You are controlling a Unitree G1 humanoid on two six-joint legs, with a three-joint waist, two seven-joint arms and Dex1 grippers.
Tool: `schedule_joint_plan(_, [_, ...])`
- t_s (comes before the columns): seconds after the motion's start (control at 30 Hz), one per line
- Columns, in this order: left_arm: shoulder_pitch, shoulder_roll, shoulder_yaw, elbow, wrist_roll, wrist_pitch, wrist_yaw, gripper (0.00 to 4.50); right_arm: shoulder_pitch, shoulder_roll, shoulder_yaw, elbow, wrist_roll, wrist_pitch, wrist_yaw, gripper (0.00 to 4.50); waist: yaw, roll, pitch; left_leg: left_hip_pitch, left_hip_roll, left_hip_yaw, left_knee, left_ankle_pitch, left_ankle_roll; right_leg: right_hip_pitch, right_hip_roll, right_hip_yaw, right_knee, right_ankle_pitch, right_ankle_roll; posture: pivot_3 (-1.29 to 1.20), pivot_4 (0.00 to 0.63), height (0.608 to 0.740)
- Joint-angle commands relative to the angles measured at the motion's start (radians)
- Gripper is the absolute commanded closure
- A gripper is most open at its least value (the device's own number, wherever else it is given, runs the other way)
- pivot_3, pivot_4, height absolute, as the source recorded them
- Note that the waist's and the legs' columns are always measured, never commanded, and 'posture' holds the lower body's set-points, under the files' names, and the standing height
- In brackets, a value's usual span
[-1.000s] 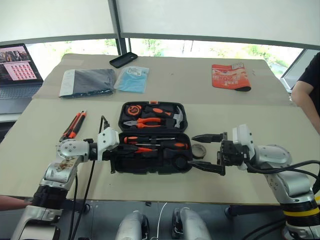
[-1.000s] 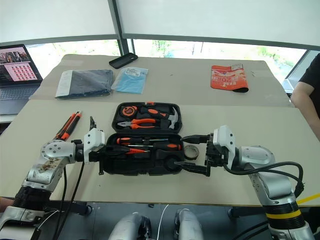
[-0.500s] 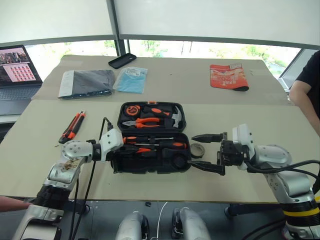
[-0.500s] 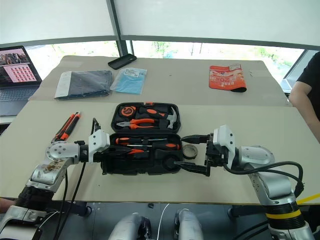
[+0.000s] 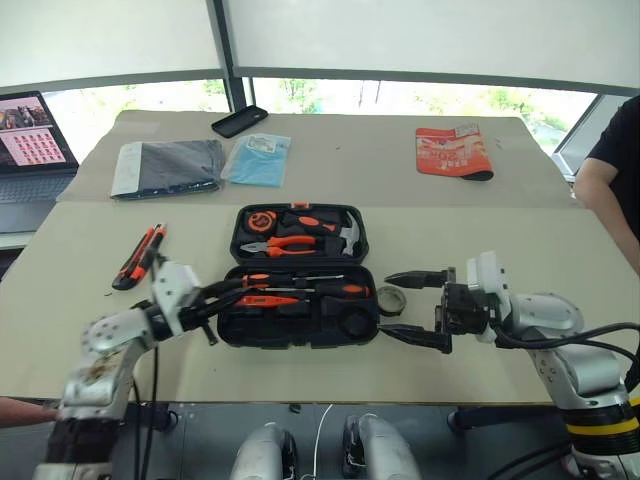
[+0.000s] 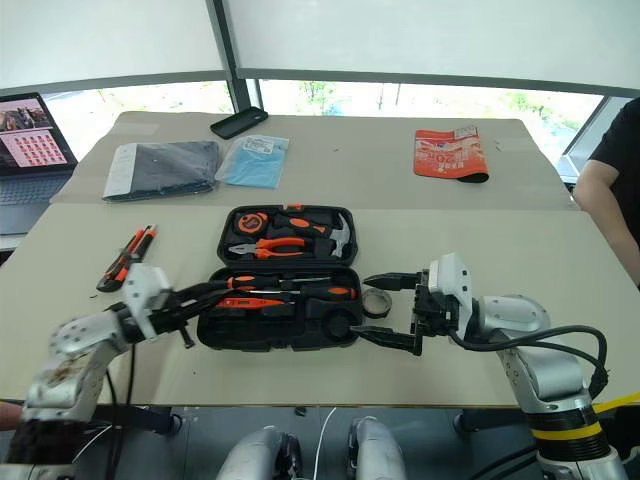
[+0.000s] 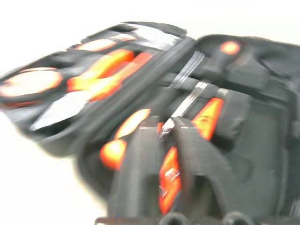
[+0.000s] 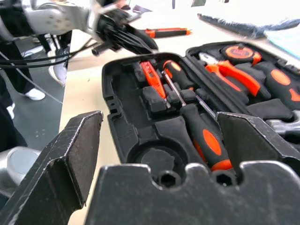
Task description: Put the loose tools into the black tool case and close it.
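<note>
Head cameras look down; wrist cameras closely share the black tool case (image 5: 297, 290).

Silver arms, black hands (image 5: 415, 308), black cables

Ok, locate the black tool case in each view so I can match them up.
Left eye view: black tool case lying open at mid-table.
Right eye view: the same spot, mid-table.
Left wrist view: open, just beyond the left gripper, at.
Right wrist view: open, past the right gripper, at.
Shared landmark: the orange pliers in its lid.
</note>
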Motion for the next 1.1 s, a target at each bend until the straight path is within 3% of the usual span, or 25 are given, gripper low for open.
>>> schedule_joint_plan(0.03, [0.158,-0.061,0.183,-0.12,-0.049,-0.025,0.127,1.94,-0.002,0.029,-0.048,0.015,-0.008,-0.086,-0.015,0.0,0.0,0.0,0.0,0.0,0.0,0.0,0.0,-0.001,0.001,0.0,-0.001,0.001,0.0,0.0,0.0,0.0,0.15,0.74])
schedule_joint_plan(0.17, [0.347,-0.172,0.372,-0.154,-0.03,-0.064,0.285,0.53,0.02,0.074,-0.055,0.051,-0.041,-0.181,-0.023,0.0,0.007,0.0,0.0,0.0,-0.001,0.0,0.0,-0.004,-0.002,0.001,-0.001,0.0,-0.001,0.0,0.0,0.0,0.15,0.74])
schedule_joint_plan(0.23, [0.405,-0.205,0.427,-0.155,-0.043,-0.05,0.336,0.05,0.024,0.096,-0.062,0.061,-0.013,-0.185,-0.02,0.0,0.009,-0.001,0.0,0.0,-0.001,0.0,0.0,-0.005,-0.003,0.0,-0.001,0.0,-0.001,0.0,0.0,0.0,0.15,0.74])
schedule_joint_plan(0.37, [0.49,-0.273,0.49,-0.173,-0.13,0.039,0.434,0.05,0.004,0.206,-0.099,0.103,0.031,-0.312,-0.007,0.0,0.014,-0.001,0.0,0.0,-0.001,-0.001,0.0,-0.006,-0.005,0.001,-0.001,-0.001,-0.001,0.0,0.0,0.0,0.15,0.74])
schedule_joint_plan(0.57, [0.47,-0.256,0.447,-0.253,-0.199,0.163,0.496,0.05,0.004,0.209,-0.073,0.075,0.053,-0.261,0.004,0.0,0.016,-0.003,-0.001,0.0,-0.001,-0.001,0.0,-0.007,-0.006,0.001,-0.001,-0.001,-0.002,-0.002,-0.003,0.0,0.15,0.74])
schedule_joint_plan(0.83, [0.088,0.031,0.341,-0.166,-0.242,0.587,0.68,0.05,-0.079,0.235,-0.023,-0.031,0.062,-0.187,-0.087,0.0,0.012,-0.002,-0.001,0.0,0.0,-0.002,0.0,-0.004,-0.01,0.001,0.003,-0.002,0.001,0.0,0.0,0.0,0.15,0.74])
schedule_joint_plan(1.03, [-0.294,0.159,0.146,0.2,-0.105,0.666,0.655,0.05,-0.127,0.26,0.009,-0.028,0.054,-0.172,-0.113,0.0,0.008,-0.003,-0.001,0.001,-0.003,0.001,-0.006,0.006,-0.015,-0.001,0.007,-0.002,0.0,0.0,-0.002,0.0,0.15,0.74])
schedule_joint_plan(1.1, [-0.419,0.18,0.068,0.372,-0.028,0.615,0.621,0.05,-0.129,0.265,0.016,-0.018,0.045,-0.181,-0.113,0.0,0.009,-0.003,-0.001,0.001,-0.003,0.002,-0.007,0.005,-0.015,-0.001,0.007,-0.002,0.0,0.0,-0.002,0.0,0.15,0.74])
